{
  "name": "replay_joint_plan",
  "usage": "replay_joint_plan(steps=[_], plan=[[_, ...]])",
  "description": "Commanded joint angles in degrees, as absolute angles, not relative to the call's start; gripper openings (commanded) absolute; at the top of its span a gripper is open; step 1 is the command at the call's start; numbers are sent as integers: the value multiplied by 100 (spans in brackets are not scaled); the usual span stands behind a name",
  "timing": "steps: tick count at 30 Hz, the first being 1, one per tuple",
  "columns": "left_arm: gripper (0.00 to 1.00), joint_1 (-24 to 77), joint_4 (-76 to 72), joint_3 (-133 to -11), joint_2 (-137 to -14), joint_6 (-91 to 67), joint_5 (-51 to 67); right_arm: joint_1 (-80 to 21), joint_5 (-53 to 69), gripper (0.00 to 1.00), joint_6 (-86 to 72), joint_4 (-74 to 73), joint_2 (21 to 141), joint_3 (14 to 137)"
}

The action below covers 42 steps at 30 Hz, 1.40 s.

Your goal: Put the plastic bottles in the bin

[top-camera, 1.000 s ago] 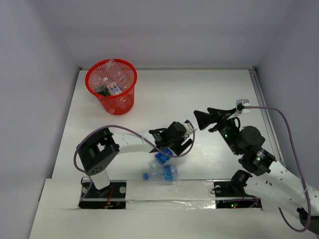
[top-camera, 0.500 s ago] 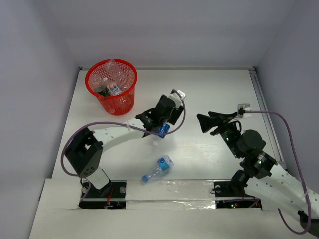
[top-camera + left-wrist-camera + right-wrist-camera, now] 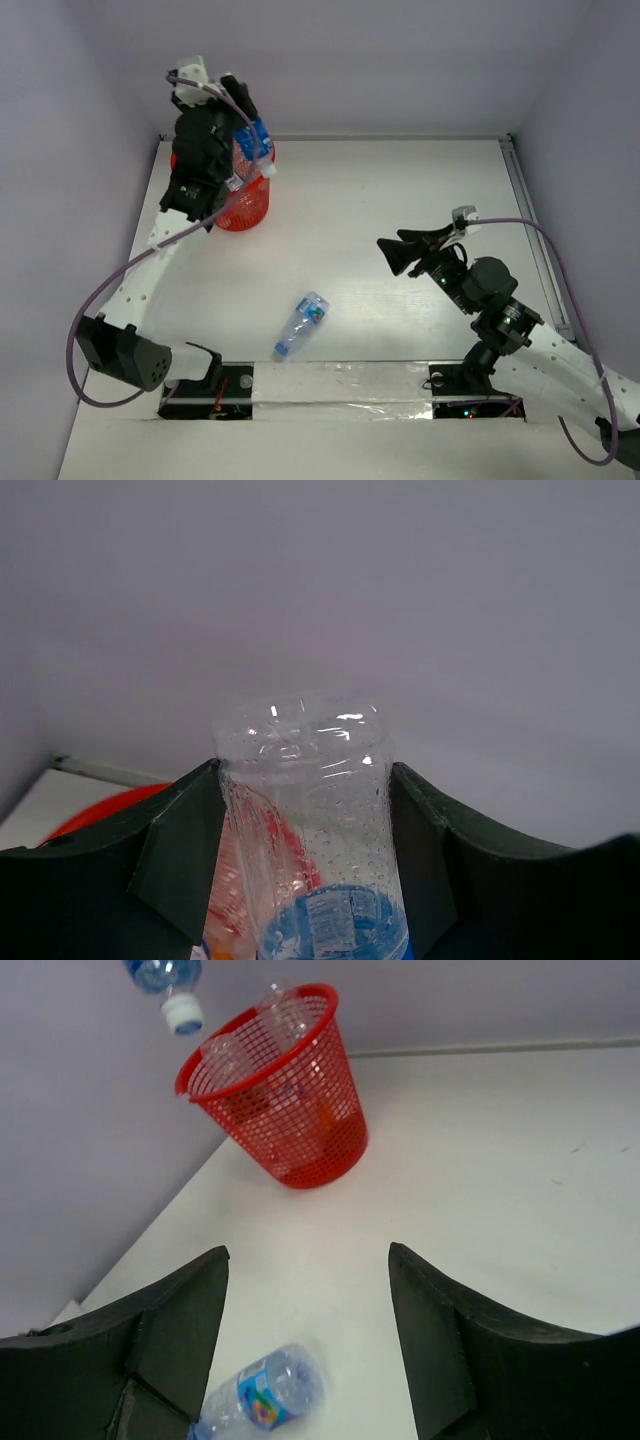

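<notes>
now, left hand (image 3: 305, 780) snug around a blue-labelled bottle (image 3: 300, 730) above the bin (image 3: 290, 1090), right hand (image 3: 307, 1270) agape, bare.

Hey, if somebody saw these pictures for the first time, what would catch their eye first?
The left gripper, high at the far left corner, clamps a clear blue-labelled bottle cap-down right above the red mesh bin. A second bottle lies on its side on the white table near the front edge, and the right gripper hangs open and empty to its right.
</notes>
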State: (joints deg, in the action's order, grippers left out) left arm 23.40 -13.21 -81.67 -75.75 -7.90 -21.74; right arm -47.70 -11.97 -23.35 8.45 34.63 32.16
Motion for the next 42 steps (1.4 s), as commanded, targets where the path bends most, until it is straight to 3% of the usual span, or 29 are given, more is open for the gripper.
replay_joint_plan(steps=[1,7,18,21,24,25,26,27,30,42], plan=[[32,1742,-1433,-8411,-7900,-1239,-2012,-4781,-459,69,-2198,1301,3594,3164],[31,836,-1748,-8245,-8234,-1406,-2074,-4781,-53,66,-2109,1327,3840,3155],[33,589,-2179,-7849,-8938,-1266,-2303,-5150,422,67,-2039,1336,4806,3410],[39,536,-2276,-7717,-9087,-1222,-2355,-5422,361,70,-2135,1354,5263,3559],[51,536,-2268,-7638,-9211,-1195,-2364,-5765,150,83,-2337,1345,5808,3743],[55,536,-2276,-7568,-9211,-1204,-2347,-5853,19,92,-2425,1327,5966,3796],[61,536,-2294,-7524,-9194,-1195,-2338,-6010,-96,95,-2513,1327,6133,3849],[79,536,-2311,-7497,-9176,-1204,-2329,-6090,-184,96,-2688,1336,6483,3893],[92,536,-2312,-7409,-9062,-1213,-2285,-6388,-465,99,-3101,1545,7125,4095],[96,598,-2198,-6654,-7244,-2425,-1064,-6645,-1116,100,-4131,1794,9745,5763]])
